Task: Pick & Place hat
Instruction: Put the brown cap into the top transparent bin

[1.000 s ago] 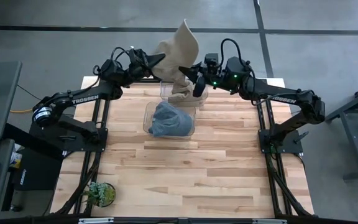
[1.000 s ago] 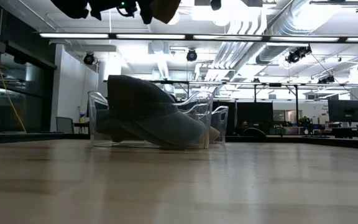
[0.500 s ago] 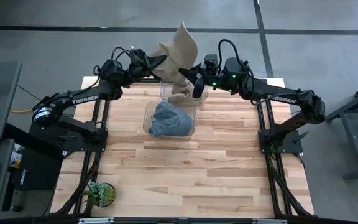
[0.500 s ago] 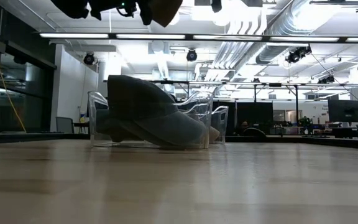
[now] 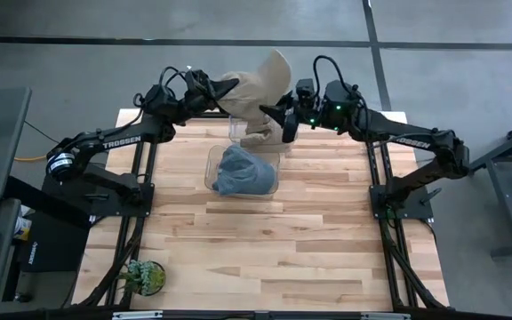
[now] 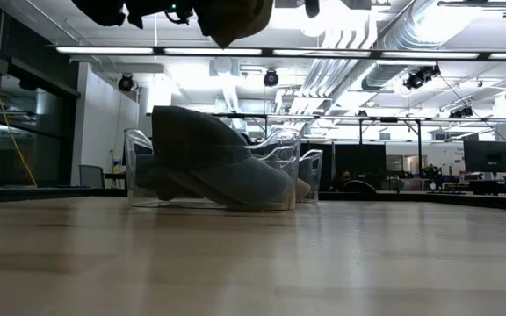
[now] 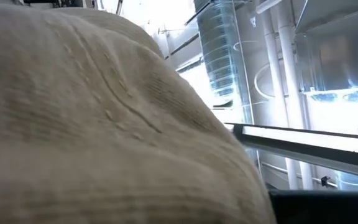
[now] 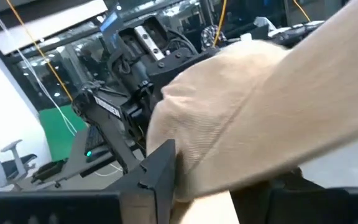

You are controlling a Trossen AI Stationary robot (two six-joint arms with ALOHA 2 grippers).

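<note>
Probably an industrial lab: exposed ceiling ducts, monitors, concrete floor.

High cam: overhead, straight down on whole surface. Low cam: at surface level, level across into room. Wrist cams: pressed close against beige hat. High + low share clear bins w/ dark hat.

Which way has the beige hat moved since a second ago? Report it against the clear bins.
Yes. The beige hat has changed shape: its tall peak above the far clear bin has dropped and swung toward the right gripper.
</note>
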